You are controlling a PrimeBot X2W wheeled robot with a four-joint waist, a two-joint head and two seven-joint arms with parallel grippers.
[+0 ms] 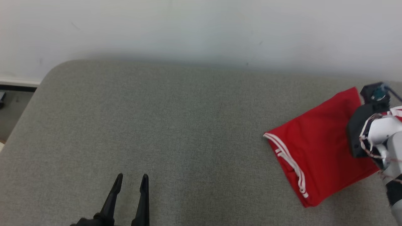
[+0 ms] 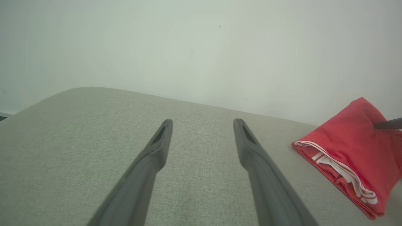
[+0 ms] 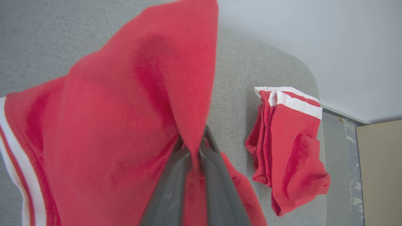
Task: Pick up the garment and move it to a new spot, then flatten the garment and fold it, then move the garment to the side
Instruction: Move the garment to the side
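Nearest, the robot's left claw (image 1: 132, 177) hovers low over the grey cushion (image 1: 188, 125). Its two dark fingers are spread well apart, with nothing between them and only bare upholstery ahead of the tips. Well off to that claw's right and somewhat ahead of it lies the red garment (image 1: 314, 147), folded into a rough rectangle. Its white stripes (image 1: 289, 158) run along the edge that faces the left claw. The right claw (image 3: 196, 142) has its fingers pressed together on a fold of the garment. The red cloth peaks up from the pinch and drapes down on both sides of the fingers. The pale forearm (image 1: 384, 131) behind that claw crosses the end of the garment farthest from the left claw. Beyond the right claw, off to one side of its fingers, a second bunch of red cloth with a white band (image 3: 287, 147) lies apart on the cushion near a rounded corner. Whether it belongs to the same garment cannot be told. Farthest from both claws, a plain white wall (image 1: 201, 28) stands behind the cushion. A strip of floor (image 3: 339, 175) and a beige panel (image 3: 380, 172) lie past the corner.
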